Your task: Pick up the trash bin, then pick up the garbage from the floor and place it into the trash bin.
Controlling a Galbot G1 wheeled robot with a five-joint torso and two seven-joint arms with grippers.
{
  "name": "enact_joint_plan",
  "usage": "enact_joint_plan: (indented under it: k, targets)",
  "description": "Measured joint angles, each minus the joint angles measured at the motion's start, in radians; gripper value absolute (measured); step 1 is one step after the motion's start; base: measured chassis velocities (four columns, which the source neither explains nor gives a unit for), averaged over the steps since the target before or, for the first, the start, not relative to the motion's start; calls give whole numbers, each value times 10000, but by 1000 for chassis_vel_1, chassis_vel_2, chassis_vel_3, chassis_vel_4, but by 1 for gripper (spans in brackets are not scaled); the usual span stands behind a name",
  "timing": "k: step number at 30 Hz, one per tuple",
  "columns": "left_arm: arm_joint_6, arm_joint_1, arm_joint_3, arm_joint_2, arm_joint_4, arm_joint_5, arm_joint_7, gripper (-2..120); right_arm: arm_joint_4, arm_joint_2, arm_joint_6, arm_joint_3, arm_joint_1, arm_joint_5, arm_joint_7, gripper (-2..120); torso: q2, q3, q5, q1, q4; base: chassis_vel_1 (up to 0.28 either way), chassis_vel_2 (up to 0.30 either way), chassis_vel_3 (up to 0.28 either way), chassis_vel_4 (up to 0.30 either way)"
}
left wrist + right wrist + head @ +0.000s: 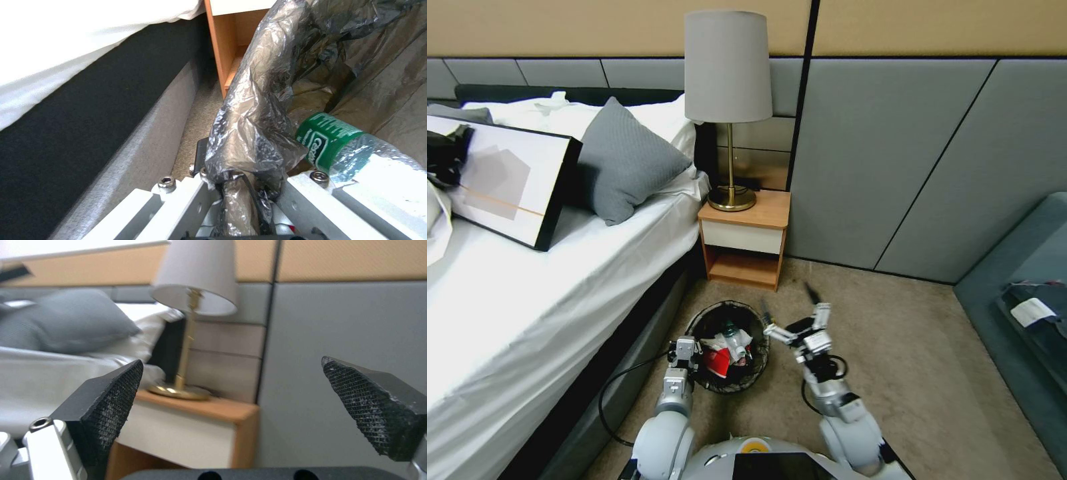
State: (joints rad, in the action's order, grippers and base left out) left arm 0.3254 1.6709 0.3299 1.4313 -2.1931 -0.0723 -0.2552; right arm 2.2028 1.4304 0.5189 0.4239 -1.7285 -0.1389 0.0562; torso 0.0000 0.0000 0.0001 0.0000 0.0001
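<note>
Down between the bed [527, 300] and the robot's right arm, the trash bin [758, 372] sits low over the floor [920, 373], a small round tub whose rim is wrapped all round in a crinkled black bag. Its mouth is crowded with garbage [725, 351]: a red-and-white crumpled packet, pale paper, and a clear bottle with a green label [331, 140] lying against the bag's inner wall. The left gripper [684, 352] is at the bin's rim on the bed side, and the left wrist view shows its fingers closed on that rim, one outside and one inside, with the glossy plastic [253, 126] bunched between them. The right gripper [790, 313] is raised just beside the bin's other side, apart from it; its two black textured fingertips [111, 403] are spread wide with nothing between them, pointing toward the wooden nightstand [747, 240] and the brass-based lamp [728, 107]. The carpet around the bin is beige and short-piled, and the nightstand stands just beyond the bin against the grey panelled wall [894, 167].
</note>
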Motion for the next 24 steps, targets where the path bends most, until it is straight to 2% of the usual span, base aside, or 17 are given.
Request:
enact_joint_plan:
  k: [2,16,20,21,22,24]
  targets:
    - [0,-27,45,-16,-69,71,-33,2,-54,29,47,310,-228,401,68,100,0,0,0,0,0,0,0,0,0]
    - [48,-87,68,-44,-189,137,-76,2,-436,110,339,679,-443,831,133,100,0,0,0,0,-1,0,0,0,0]
    - [51,3,53,-25,-284,112,-82,2,-520,-32,-259,673,196,1276,124,100,0,0,0,0,0,0,0,0,0]
    - [51,67,49,0,-336,77,-83,2,-588,-308,-1166,568,925,1798,118,100,1,0,0,0,0,0,0,0,0]
    - [50,93,49,6,-366,54,-83,2,-688,-471,-1631,461,1326,2048,117,100,0,1,-1,0,1,0,0,0,0]
    - [49,103,49,7,-373,45,-83,2,-735,-527,-1784,423,1472,2141,120,100,0,1,-1,0,0,0,0,0,0]
